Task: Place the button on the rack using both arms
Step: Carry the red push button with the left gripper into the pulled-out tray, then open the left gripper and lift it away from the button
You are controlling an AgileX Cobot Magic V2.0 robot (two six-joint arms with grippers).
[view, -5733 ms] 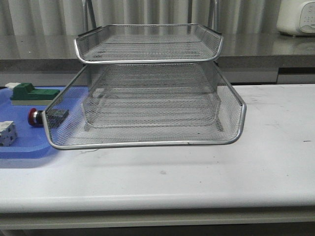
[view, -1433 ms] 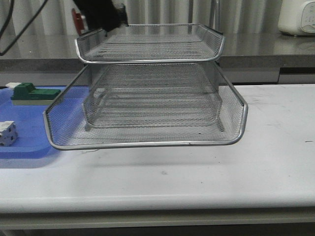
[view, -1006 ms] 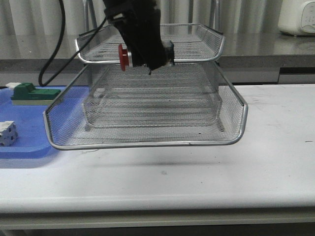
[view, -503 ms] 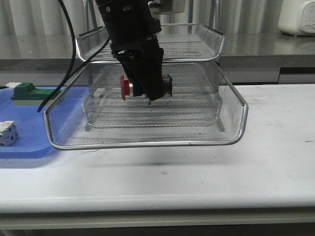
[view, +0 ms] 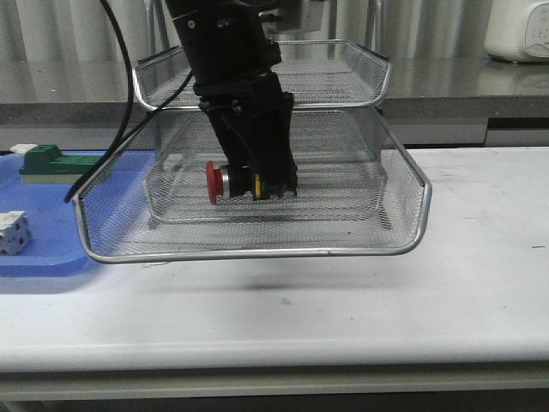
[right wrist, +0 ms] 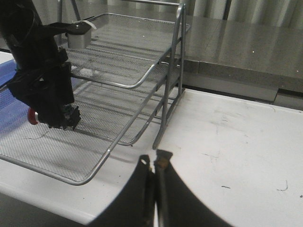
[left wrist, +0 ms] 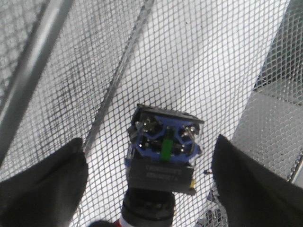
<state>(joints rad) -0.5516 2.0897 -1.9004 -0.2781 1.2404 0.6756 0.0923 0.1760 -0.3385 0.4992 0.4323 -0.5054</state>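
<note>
Front view: blue tray flanks rack.

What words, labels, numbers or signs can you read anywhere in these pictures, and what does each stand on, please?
None can be read.
Button: pale embossed lettering on its black body in the left wrist view, too small and blurred to read.
White appliance on the far counter: faint grey marks on its face, too small to read.
Rack, blue tray, green-and-white block and white block: no text visible.
</note>
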